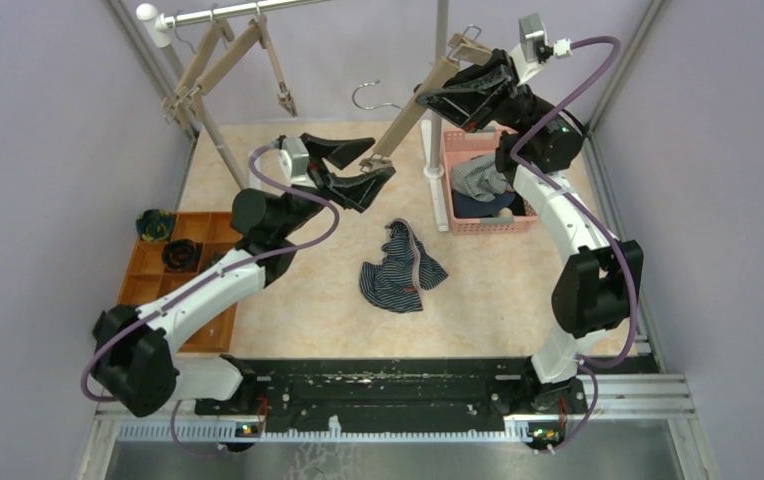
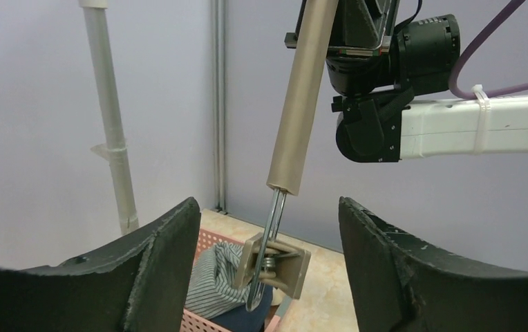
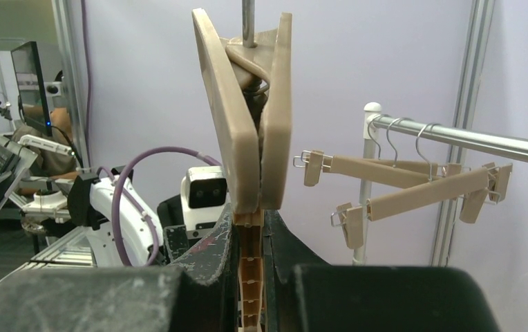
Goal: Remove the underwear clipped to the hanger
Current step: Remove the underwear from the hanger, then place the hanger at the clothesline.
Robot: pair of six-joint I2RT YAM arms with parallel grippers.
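Looking down from the top camera, the dark pinstriped underwear lies crumpled on the table between the arms, free of the hanger, and a grey striped pair sits in the pink basket nearby. Over on the left wrist cam, the left gripper has its fingers spread wide and isn't holding anything, with the hanger's lower clip dangling over the basket. The right wrist cam shows the right gripper clamped tight on the hanger's bar.
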